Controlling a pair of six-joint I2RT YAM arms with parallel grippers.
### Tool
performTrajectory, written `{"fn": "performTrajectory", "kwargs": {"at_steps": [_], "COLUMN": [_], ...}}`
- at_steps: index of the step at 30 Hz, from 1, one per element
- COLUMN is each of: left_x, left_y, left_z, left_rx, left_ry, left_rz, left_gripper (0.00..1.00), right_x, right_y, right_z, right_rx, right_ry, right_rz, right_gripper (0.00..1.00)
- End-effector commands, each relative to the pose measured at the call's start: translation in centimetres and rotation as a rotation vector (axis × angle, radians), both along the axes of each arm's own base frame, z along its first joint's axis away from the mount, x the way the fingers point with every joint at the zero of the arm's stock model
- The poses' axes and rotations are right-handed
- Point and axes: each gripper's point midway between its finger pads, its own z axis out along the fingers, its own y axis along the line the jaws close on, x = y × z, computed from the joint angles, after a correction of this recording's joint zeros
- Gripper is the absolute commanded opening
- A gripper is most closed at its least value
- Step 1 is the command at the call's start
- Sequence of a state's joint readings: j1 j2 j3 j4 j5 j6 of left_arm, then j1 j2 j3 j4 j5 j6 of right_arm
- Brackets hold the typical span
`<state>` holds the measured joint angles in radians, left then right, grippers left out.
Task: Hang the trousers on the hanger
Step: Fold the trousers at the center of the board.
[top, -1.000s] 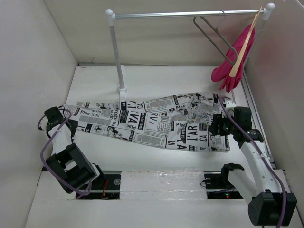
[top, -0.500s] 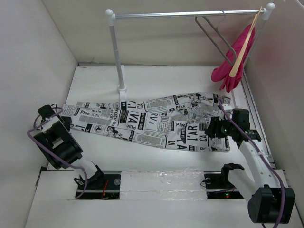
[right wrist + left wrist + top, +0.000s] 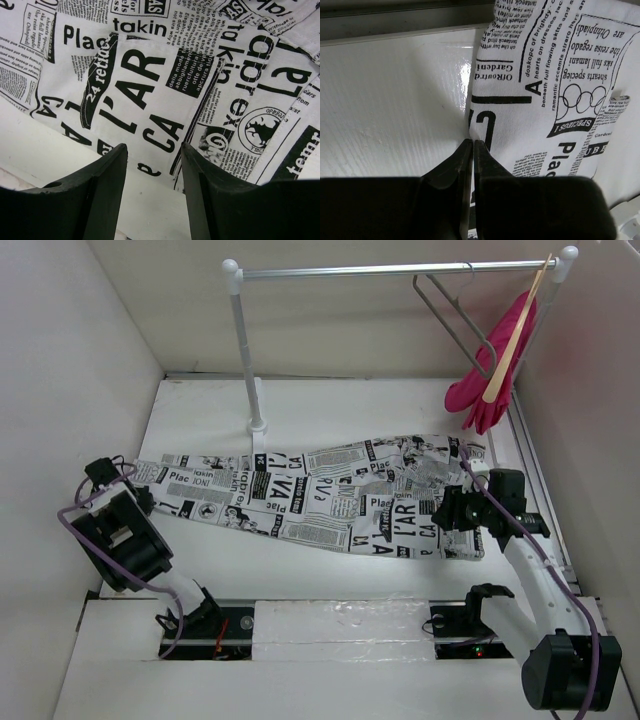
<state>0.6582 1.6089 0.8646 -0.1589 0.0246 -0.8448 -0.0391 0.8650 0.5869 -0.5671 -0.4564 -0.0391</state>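
Note:
The trousers [image 3: 330, 500], white with black newspaper print, lie flat across the table, leg ends to the left and waist to the right. My left gripper [image 3: 128, 482] is at the leg end. In the left wrist view its fingers [image 3: 470, 145] are pressed together, and the cuff edge of the trousers [image 3: 545, 75] runs into the seam between them. My right gripper [image 3: 152, 147] hovers open over the near edge of the waist [image 3: 150, 100], gripping nothing. The grey wire hanger [image 3: 455, 315] hangs on the rail at the back right, empty.
A metal rail [image 3: 400, 270] on a white post [image 3: 245, 360] spans the back. A pink garment [image 3: 490, 385] on a pale wooden hanger [image 3: 515, 335] hangs at its right end, beside the wire hanger. Walls close in on the left and right.
My left gripper has shut at the cuff and that arm has swung its elbow out to the left. The right gripper has shifted slightly left over the waist and narrowed a little.

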Motion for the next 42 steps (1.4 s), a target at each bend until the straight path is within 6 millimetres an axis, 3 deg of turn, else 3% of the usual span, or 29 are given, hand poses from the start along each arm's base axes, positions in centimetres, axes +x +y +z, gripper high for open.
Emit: {"fn": "performTrajectory", "kwargs": {"at_steps": [1,3,4,6,7,8,10,13,17,20,26,29,32,35,38,41,42], "left_x": [0.5,0.3,0.5,-0.4,-0.8,-1.6,-2.7,-4.0,-4.9,-4.8,-3.7,-3.4,-3.2,-3.5,-4.0,-4.4,-4.4], "left_y": [1.5,0.7,-0.1,-1.2,-1.9,-2.7,-3.4,-4.9,-5.4,-6.2,-9.2,-9.1,-9.1,-9.1,-9.3,-9.3,-9.5], "left_z": [3.8,5.1,7.3,8.6,10.7,10.4,12.3,12.6,12.9,13.6,15.5,17.5,19.6,21.1,22.3,23.5,23.7], "left_rx": [0.124,0.145,0.182,0.199,0.230,0.215,0.245,0.245,0.276,0.320,0.357,0.408,0.457,0.495,0.524,0.559,0.566], "left_ry": [-0.058,-0.078,-0.129,-0.156,-0.212,-0.213,-0.257,-0.215,-0.188,-0.180,-0.245,-0.283,-0.318,-0.331,-0.337,-0.331,-0.335], "left_rz": [-0.007,-0.018,-0.035,-0.033,-0.039,-0.034,-0.027,-0.051,-0.078,-0.124,-0.227,-0.239,-0.255,-0.260,-0.260,-0.259,-0.265], "left_gripper": [0.00,0.00,0.00,0.00,0.00,0.00,0.00,0.00,0.00,0.00,0.00,0.00,0.00,0.00,0.00,0.00,0.00], "right_x": [1.6,1.0,1.2,1.3,1.2,1.6,2.3,3.7,4.7,4.1,2.2,2.8,3.7,4.3,4.1,3.9,3.8], "right_y": [-0.6,-1.2,-1.8,-3.8,-4.3,-4.7,-4.9,-4.6,-6.7,-9.1,-15.2,-15.1,-13.3,-12.3,-12.4,-15.9,-18.2], "right_z": [1.6,1.2,1.7,1.5,1.4,1.6,0.7,-0.4,-0.7,-0.8,-3.6,-5.4,-6.9,-8.1,-9.3,-8.0,-6.9], "right_rx": [-0.017,-0.051,-0.079,-0.175,-0.200,-0.206,-0.196,-0.140,-0.138,-0.200,-0.269,-0.224,-0.184,-0.152,-0.127,-0.159,-0.185], "right_ry": [-0.073,-0.028,-0.030,0.001,0.017,0.023,0.064,0.102,0.147,0.168,0.229,0.272,0.323,0.357,0.421,0.397,0.378], "right_rz": [-0.031,-0.048,-0.064,-0.127,-0.150,-0.183,-0.218,-0.240,-0.314,-0.410,-0.625,-0.600,-0.522,-0.475,-0.470,-0.588,-0.663], "right_gripper": [0.53,0.53,0.53,0.52,0.52,0.52,0.52,0.53,0.53,0.53,0.59,0.60,0.60,0.53,0.03,0.00,0.00]}}
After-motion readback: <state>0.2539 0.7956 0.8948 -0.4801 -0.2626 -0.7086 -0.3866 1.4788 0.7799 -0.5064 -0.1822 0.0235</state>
